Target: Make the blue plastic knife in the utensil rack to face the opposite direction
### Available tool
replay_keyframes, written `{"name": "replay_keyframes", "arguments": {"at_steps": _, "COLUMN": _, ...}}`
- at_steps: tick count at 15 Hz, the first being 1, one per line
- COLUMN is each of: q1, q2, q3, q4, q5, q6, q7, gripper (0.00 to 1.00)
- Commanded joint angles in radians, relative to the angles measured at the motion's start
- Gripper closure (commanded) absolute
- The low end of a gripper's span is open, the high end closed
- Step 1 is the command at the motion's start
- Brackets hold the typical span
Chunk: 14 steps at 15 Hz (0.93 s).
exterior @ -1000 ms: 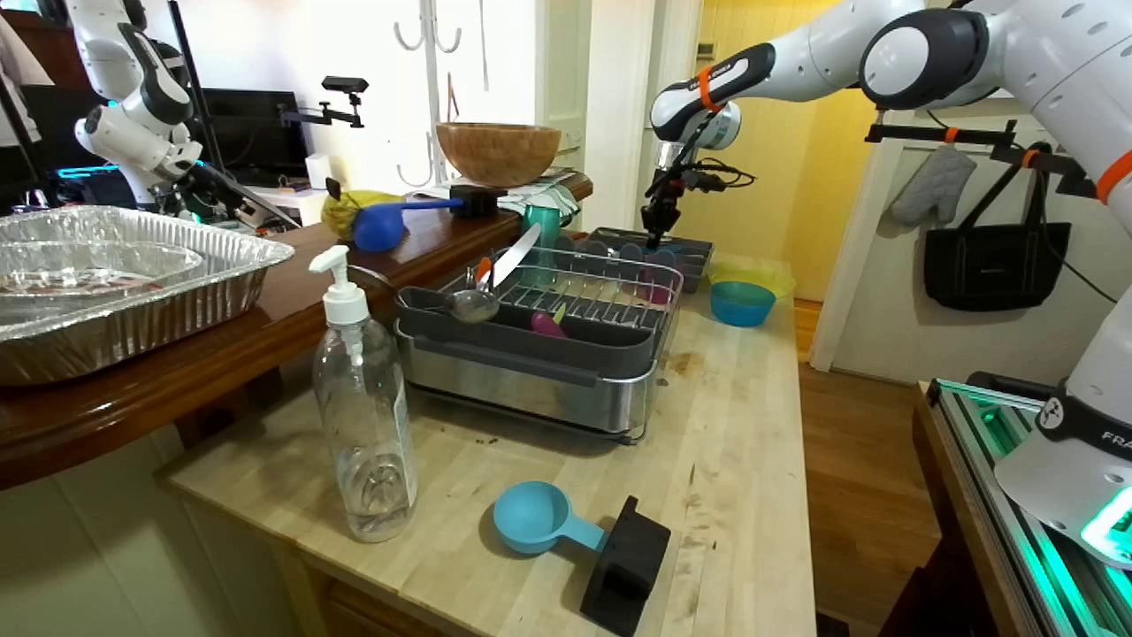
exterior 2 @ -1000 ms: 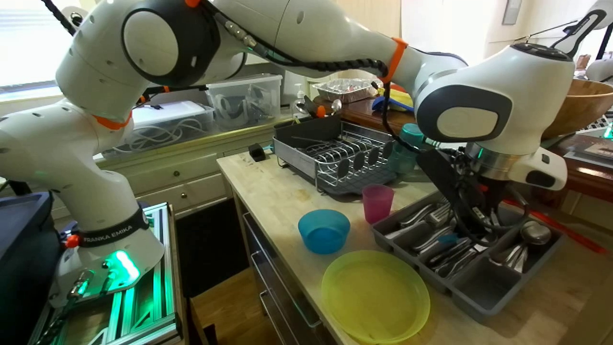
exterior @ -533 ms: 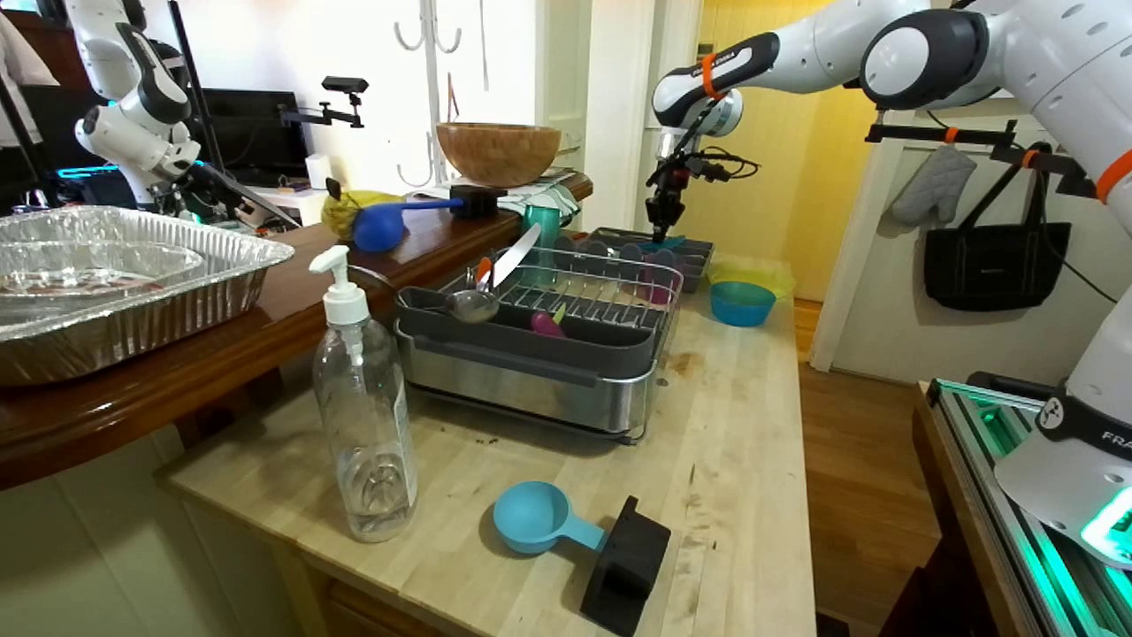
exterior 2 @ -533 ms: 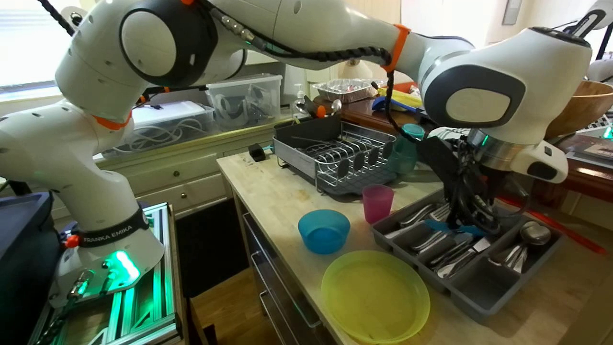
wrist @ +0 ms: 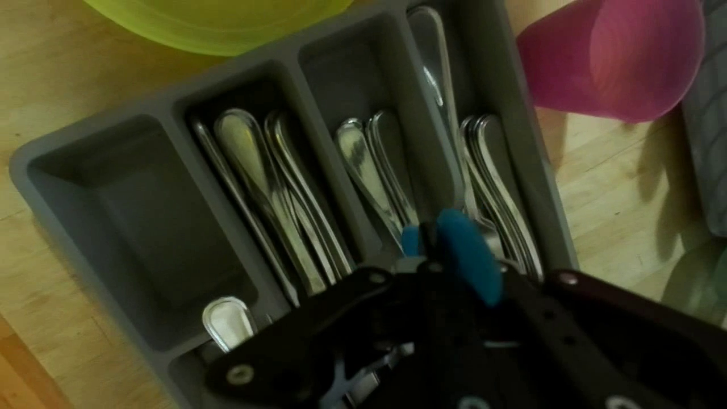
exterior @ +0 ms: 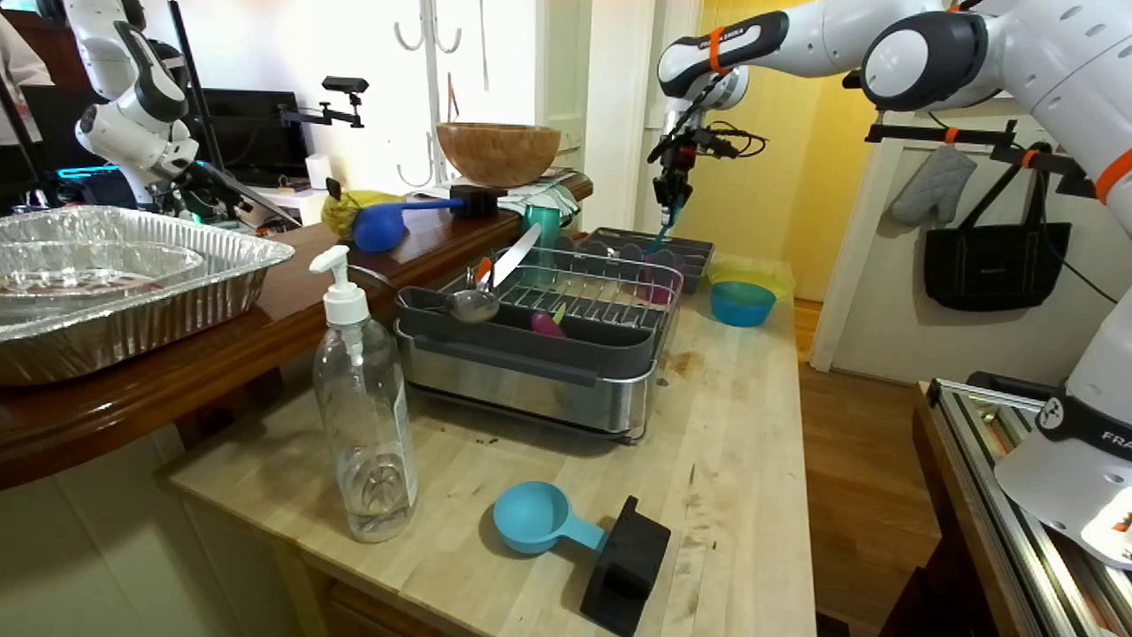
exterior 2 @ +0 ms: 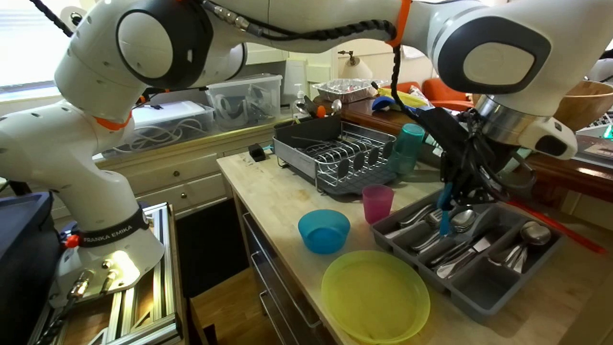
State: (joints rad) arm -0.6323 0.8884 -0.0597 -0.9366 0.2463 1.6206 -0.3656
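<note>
The blue plastic knife (exterior 2: 445, 219) is thin and bright blue. It hangs over the utensil rack (exterior 2: 488, 290), a grey tray with little boxes that hold shiny metal cutlery (exterior 2: 460, 261). In both exterior views the knife is tilted, with one end low and one end up by the gripper (wrist: 427, 244). I cannot tell if the low end touches the cutlery. The fingers are closed and hold the knife between them. In the wrist view, blue shows on both sides of the black fingertips: a big blurry piece on the right and a small bit on the left.

The white robot arm (exterior 2: 321, 14) comes in from the left in an exterior view. It goes up high, reaches across to the right, and bends down at the wrist. The gripper points down and a little to the left. A pink cup (exterior 2: 378, 203) stands just beside the rack's left corner.
</note>
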Motion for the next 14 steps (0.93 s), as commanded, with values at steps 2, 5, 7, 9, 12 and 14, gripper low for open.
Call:
{"name": "replay_keyframes", "arguments": {"at_steps": 2, "q1": -0.023, "q2": 0.062, "q3": 0.006, "q4": 0.137, "q5": 0.003, "q6": -0.092, "q7": 0.026, "gripper": 0.98}}
{"name": "replay_keyframes", "arguments": {"at_steps": 5, "q1": -0.035, "q2": 0.079, "q3": 0.007, "q4": 0.187, "q5": -0.003, "q6": -0.123, "q7": 0.024, "gripper": 0.98}}
{"name": "replay_keyframes", "arguments": {"at_steps": 7, "q1": -0.041, "q2": 0.088, "q3": 0.008, "q4": 0.218, "q5": -0.013, "q6": -0.147, "q7": 0.012, "gripper": 0.98}}
{"name": "replay_keyframes", "arguments": {"at_steps": 9, "q1": -0.046, "q2": 0.099, "q3": 0.009, "q4": 0.254, "q5": -0.024, "q6": -0.178, "q7": -0.004, "gripper": 0.98}}
{"name": "replay_keyframes", "arguments": {"at_steps": 12, "q1": -0.047, "q2": 0.116, "q3": 0.007, "q4": 0.307, "q5": -0.056, "q6": -0.239, "q7": -0.04, "gripper": 0.98}}
{"name": "replay_keyframes", "arguments": {"at_steps": 14, "q1": -0.045, "q2": 0.131, "q3": 0.004, "q4": 0.341, "q5": -0.086, "q6": -0.276, "q7": -0.068, "gripper": 0.98}}
